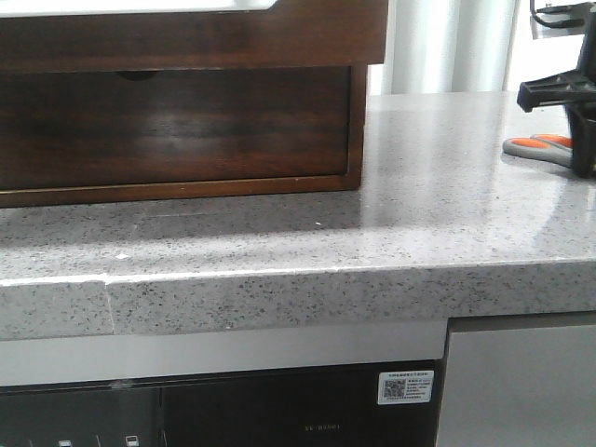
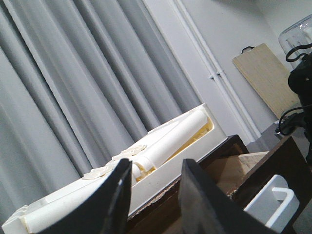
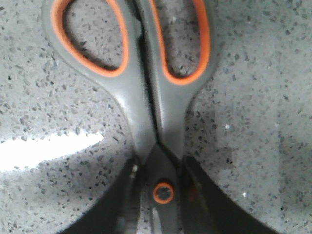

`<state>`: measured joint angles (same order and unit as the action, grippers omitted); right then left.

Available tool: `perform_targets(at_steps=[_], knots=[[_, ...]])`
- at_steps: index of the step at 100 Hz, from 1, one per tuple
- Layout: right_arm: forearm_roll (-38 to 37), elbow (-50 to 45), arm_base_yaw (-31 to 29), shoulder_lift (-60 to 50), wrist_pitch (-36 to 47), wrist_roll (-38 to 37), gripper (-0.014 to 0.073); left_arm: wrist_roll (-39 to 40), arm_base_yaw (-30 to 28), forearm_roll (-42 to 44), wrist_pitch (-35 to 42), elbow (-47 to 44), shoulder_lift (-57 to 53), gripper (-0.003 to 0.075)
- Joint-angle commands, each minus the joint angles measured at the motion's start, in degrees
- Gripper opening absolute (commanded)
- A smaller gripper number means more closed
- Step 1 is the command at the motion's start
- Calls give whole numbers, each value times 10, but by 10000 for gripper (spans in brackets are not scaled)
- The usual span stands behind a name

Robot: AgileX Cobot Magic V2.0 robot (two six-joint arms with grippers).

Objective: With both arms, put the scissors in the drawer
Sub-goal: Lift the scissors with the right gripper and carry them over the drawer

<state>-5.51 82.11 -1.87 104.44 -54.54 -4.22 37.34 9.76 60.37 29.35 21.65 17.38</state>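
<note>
Right now our right gripper is down on the scissors, which lie flat on the speckled grey table at the far right, well apart from the wooden cabinet. In the right wrist view the two black fingers bracket the pivot, one on each side, narrowed to roughly the scissors' width there. They look touching or nearly so; we can't confirm a firm clamp, and the scissors aren't lifted yet.

Left gripper is up near the cabinet top, fingers parted with nothing between them. Beyond them sits a white tray holding a paper roll. In the front view the drawer shows at the top edge, dark glossy front with a pale rim, above the notched drawer. It seems pulled out; how far, we can't tell.

Handling, our read: the scissors are small, light and rigid, with smooth plastic handles and a thin flat profile on a slick table. The pivot is the right place to hold: narrow, stiff, near the balance point, and it keeps the blades closed. The loops are wider and could slip or swing. We'd squeeze firmly and lift straight, since a thin flat part can twist between the fingers.
</note>
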Motion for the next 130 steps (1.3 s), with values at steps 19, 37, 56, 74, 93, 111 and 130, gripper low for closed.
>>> perform_targets(at_steps=[19, 37, 56, 74, 93, 111, 130], knots=[[-9, 14, -3, -27, 5, 7, -71, 6, 4, -28, 11, 16, 5, 225], [11, 14, -2, -86, 7, 33, -71, 6, 4, -28, 11, 16, 5, 225], [37, 14, -2, -159, 11, 76, -71, 6, 4, -28, 11, 16, 5, 225], [162, 14, 0, -231, 11, 218, -71, 6, 4, -28, 11, 16, 5, 225], [193, 48, 56, -299, -8, 297, -71, 6, 4, -28, 16, 16, 5, 225], [193, 139, 139, -311, -43, 310, -71, 6, 4, -28, 23, 16, 5, 223], [193, 194, 236, -311, -36, 370, -71, 6, 4, -28, 23, 16, 5, 223]])
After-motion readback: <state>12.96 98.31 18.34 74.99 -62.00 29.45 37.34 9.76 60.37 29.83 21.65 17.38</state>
